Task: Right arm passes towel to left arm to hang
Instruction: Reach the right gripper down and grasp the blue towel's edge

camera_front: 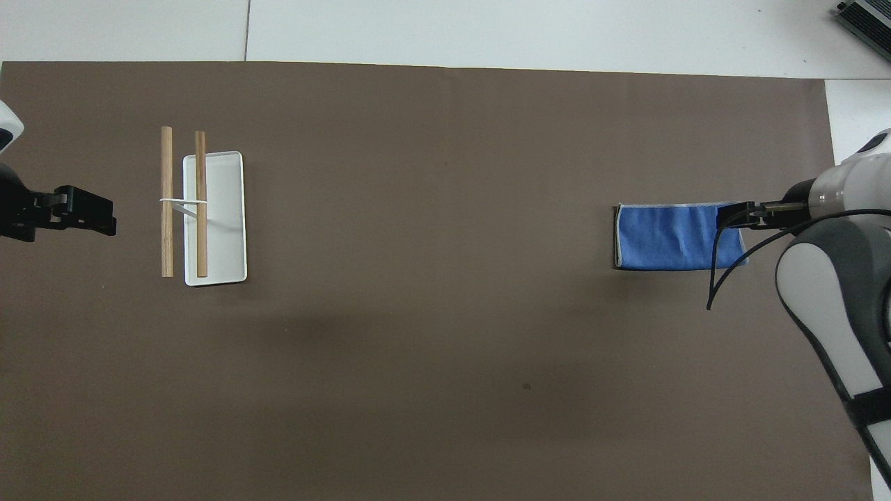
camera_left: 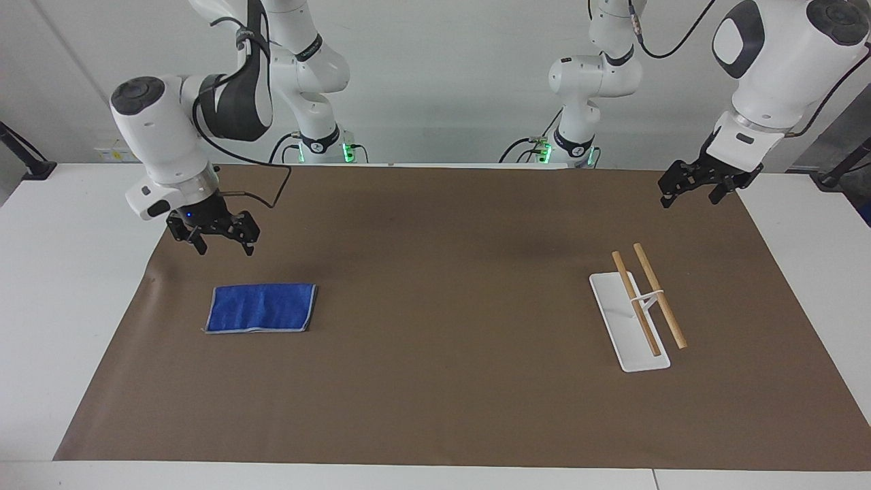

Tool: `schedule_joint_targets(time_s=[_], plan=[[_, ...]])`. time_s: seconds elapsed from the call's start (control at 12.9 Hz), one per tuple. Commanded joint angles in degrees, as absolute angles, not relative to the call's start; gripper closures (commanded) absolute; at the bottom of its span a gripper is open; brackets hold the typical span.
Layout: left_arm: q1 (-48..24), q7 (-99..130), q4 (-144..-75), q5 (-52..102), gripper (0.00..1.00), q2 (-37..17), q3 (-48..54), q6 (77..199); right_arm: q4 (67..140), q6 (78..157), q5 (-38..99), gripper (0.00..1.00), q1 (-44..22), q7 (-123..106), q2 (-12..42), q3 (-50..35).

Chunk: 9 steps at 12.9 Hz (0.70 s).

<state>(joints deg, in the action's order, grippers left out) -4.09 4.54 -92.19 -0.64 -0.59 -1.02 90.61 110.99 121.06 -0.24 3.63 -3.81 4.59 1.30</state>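
Right gripper [camera_left: 222, 248] hangs over the mat above the towel [camera_left: 261, 308], fingers spread wide, holding nothing. Towel lies flat toward the right arm's end. Left gripper [camera_left: 688, 192] waits, empty and parted.

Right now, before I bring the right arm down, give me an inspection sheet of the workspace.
Surface: brown mat over a white table.
Job's things: blue towel flat on the mat, ungripped; rack with two wooden bars toward the left arm's end.
Clutter: nothing seen.
Grippers: right gripper open, in the air above the towel's edge; left gripper waits over the mat's end.
Cables: black cable loops off the right wrist.
Surroundings: white wall, green lights at both bases.
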Motion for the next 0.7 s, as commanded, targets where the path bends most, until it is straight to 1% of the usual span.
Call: schedule_joint_targets(time_s=[0.0,0.31,0.62], plan=[[-3.52,4.22,-92.29,0.09,0.00,-0.26,-0.79,90.00,112.93,128.21,1.14,0.00,3.87,-5.89,8.51,1.05],[-3.52,4.22,-92.29,0.09,0.00,-0.26,-0.79,90.00,118.29,139.46,1.14,0.00,3.78,-7.03,12.64,1.05],[-3.52,4.22,-92.29,0.09,0.00,-0.26,-0.88,90.00,118.30,143.43,1.14,0.00,3.60,-9.13,18.18,0.97]])
